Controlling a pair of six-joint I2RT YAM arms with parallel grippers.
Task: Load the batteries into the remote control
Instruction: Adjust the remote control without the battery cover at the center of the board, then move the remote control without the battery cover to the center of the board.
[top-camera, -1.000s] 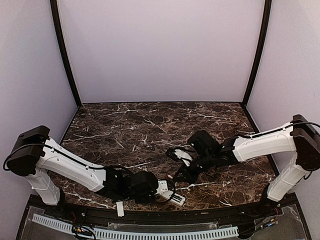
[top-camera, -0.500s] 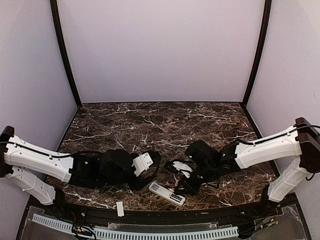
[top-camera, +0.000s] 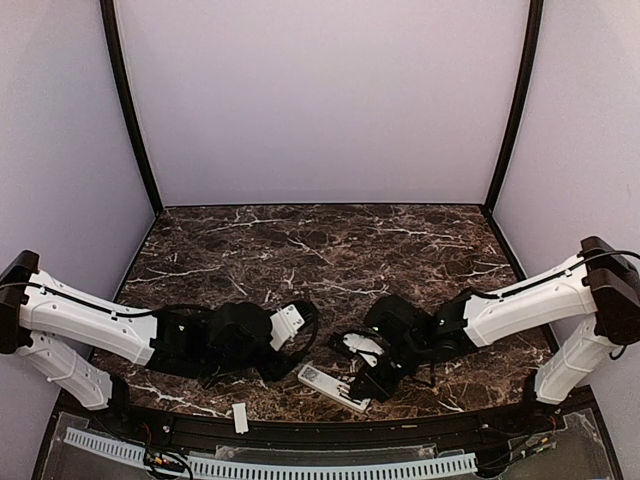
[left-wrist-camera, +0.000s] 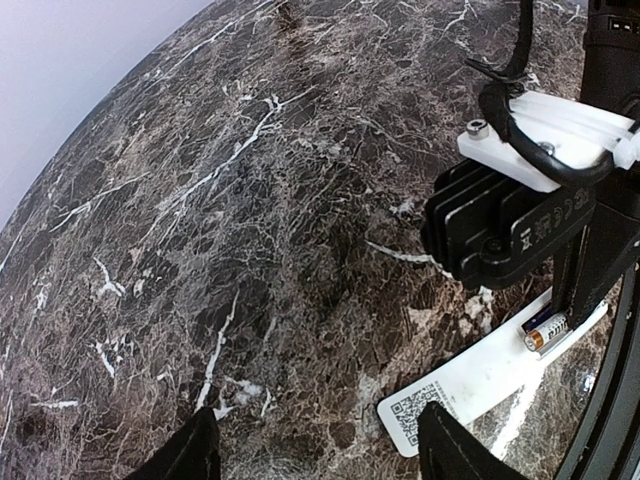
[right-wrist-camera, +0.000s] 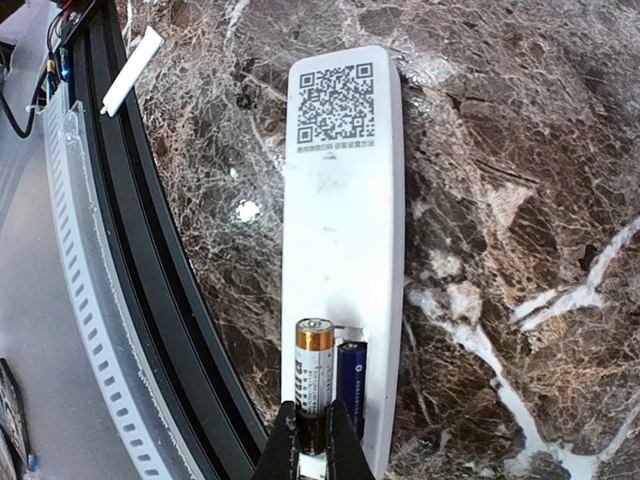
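The remote control (top-camera: 333, 387) lies back-up near the front edge, QR label showing (right-wrist-camera: 343, 190); its buttons are hidden. Its open battery bay holds a blue battery (right-wrist-camera: 351, 385). My right gripper (top-camera: 364, 384) is shut on a second battery (right-wrist-camera: 313, 375) with a copper top. It holds that battery tilted over the empty slot beside the blue one, pinched low between the fingertips (right-wrist-camera: 307, 438). In the left wrist view this battery (left-wrist-camera: 545, 330) sits at the remote's (left-wrist-camera: 480, 375) far end. My left gripper (top-camera: 296, 352) is open and empty (left-wrist-camera: 320, 445), just left of the remote.
A short flat white strip (top-camera: 240, 417) lies on the black front rail left of the remote, also in the right wrist view (right-wrist-camera: 132, 70). The table's front edge and a perforated white rail (top-camera: 300, 467) run close below the remote.
My left gripper rose away from the remote, still open. My right gripper moved down and toward the front edge with the battery onto the remote's bay end.
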